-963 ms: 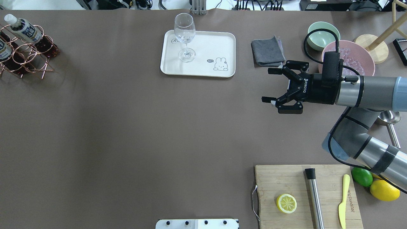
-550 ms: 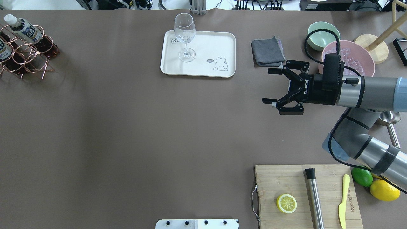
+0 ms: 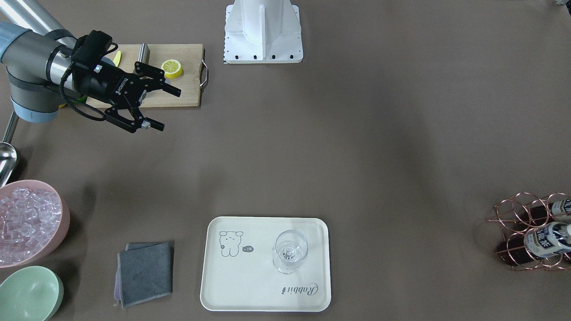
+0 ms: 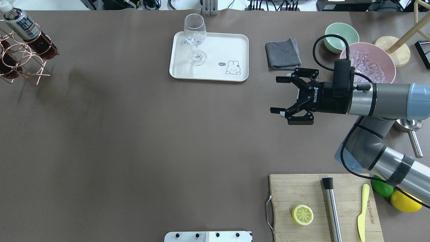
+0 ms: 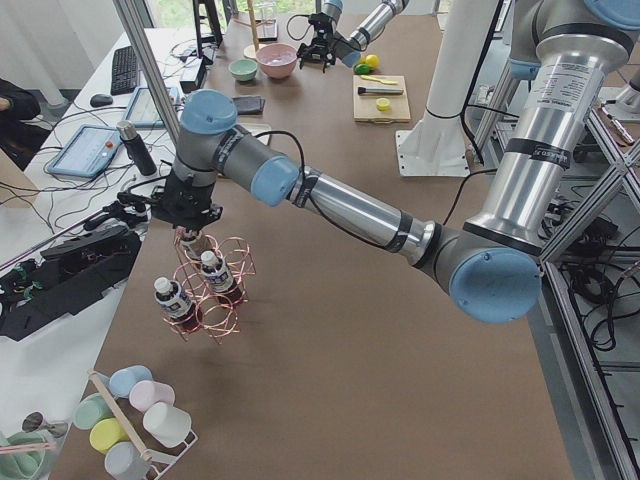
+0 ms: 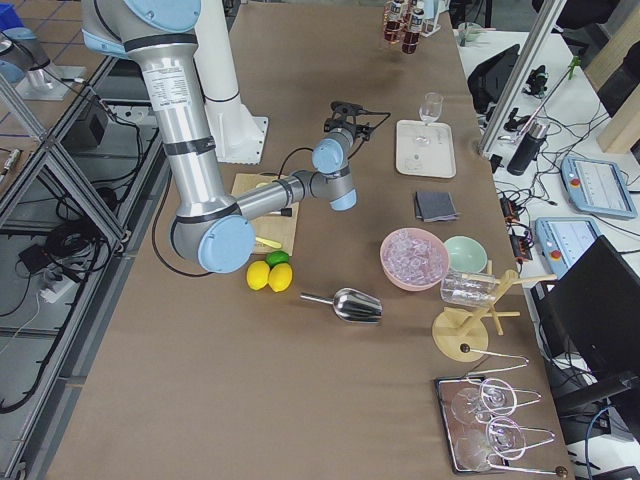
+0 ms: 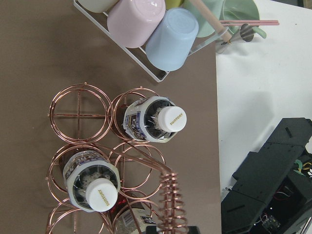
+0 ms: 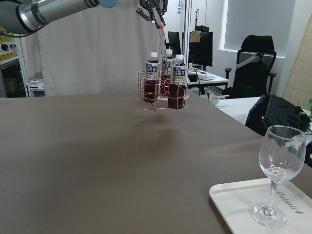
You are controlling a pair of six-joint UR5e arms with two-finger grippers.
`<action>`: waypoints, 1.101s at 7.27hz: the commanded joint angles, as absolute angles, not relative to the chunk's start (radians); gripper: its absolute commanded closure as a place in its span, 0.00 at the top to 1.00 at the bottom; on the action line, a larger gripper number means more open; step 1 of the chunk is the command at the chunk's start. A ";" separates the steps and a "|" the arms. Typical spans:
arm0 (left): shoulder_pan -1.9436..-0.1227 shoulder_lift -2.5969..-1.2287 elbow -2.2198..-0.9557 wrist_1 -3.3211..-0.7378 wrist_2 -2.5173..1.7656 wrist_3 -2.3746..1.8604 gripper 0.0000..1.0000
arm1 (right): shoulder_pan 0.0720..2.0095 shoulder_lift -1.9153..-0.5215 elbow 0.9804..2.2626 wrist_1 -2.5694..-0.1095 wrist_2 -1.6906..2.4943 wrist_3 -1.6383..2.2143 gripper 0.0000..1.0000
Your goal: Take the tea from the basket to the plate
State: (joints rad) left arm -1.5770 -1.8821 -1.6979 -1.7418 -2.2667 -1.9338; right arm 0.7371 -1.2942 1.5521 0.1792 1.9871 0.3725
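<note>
Three tea bottles [image 7: 155, 119] with white caps stand in a copper wire basket [image 7: 78, 114]. My left gripper [image 8: 155, 13] is shut on the basket's coiled handle [image 7: 170, 204] and holds the basket [image 8: 151, 92] above the table at the far left end. The basket also shows in the overhead view [image 4: 20, 58] and the front-facing view [image 3: 522, 209]. The plate [image 4: 215, 72] lies at the table's far middle with a stemmed glass [image 4: 195, 40] on it. My right gripper [image 4: 274, 94] is open and empty, right of the plate.
A grey cloth [image 4: 283, 53], a pink bowl of ice [image 4: 369, 64] and a green bowl [image 4: 341, 35] lie right of the plate. A cutting board [image 4: 302, 191] holds a lemon half, a steel muddler and a yellow knife. A cup rack [image 7: 146, 34] stands beyond the basket.
The basket with the bottles has shifted left and toward the far corner in the overhead view. My right gripper has moved a little left, still open.
</note>
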 commanded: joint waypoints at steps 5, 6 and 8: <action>-1.168 -1.796 -2.314 -1.536 -2.258 -2.499 0.00 | 0.730 -1.296 1.545 0.175 1.980 0.373 1.00; -1.098 -1.912 -2.341 -1.406 -2.257 -2.619 0.00 | 0.730 -1.301 1.540 0.181 1.982 0.373 1.00; -0.928 -2.157 -2.347 -1.153 -2.086 -2.779 0.00 | 0.730 -1.301 1.540 0.179 1.980 0.373 1.00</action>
